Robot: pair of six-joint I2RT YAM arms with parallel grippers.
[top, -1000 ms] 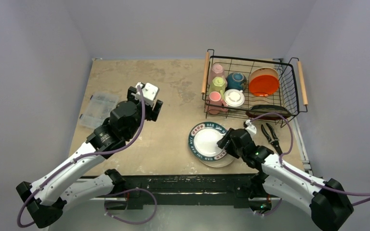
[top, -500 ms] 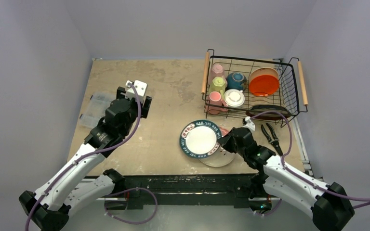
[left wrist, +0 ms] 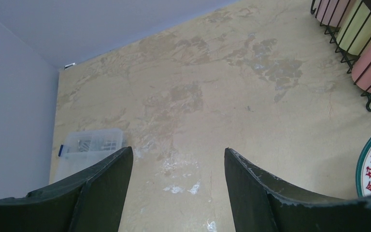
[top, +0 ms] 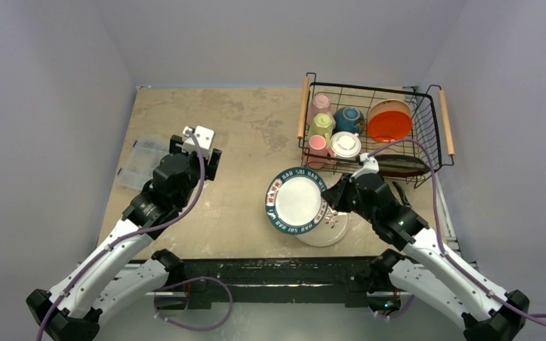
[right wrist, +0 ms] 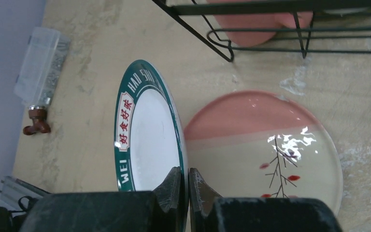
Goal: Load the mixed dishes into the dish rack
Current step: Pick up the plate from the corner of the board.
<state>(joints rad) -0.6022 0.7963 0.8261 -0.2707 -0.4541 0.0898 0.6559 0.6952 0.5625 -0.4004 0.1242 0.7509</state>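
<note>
You risk the green-rimmed plate (right wrist: 147,140) slipping onto the pink plate (right wrist: 251,140): right gripper (right wrist: 184,181) pinches only 1 edge. Left gripper (left wrist: 177,154) gapes empty.

White arm links (top: 106,252), black joints (top: 174,172), purple cables (top: 199,278); dark fingers (left wrist: 101,188)

- A robotics lab test cell, not a home kitchen; plain pale lilac walls (top: 50,106) box in a mottled beige tabletop (top: 249,128);
- a black-and-white left arm (top: 106,252) and right arm (top: 441,256) rise from a black base rail (top: 277,273); purple cables (top: 193,279) trail loose;
- a black wire dish rack with wooden handles (top: 373,131) shares the bench with a clear plastic parts box (top: 146,160)
</note>
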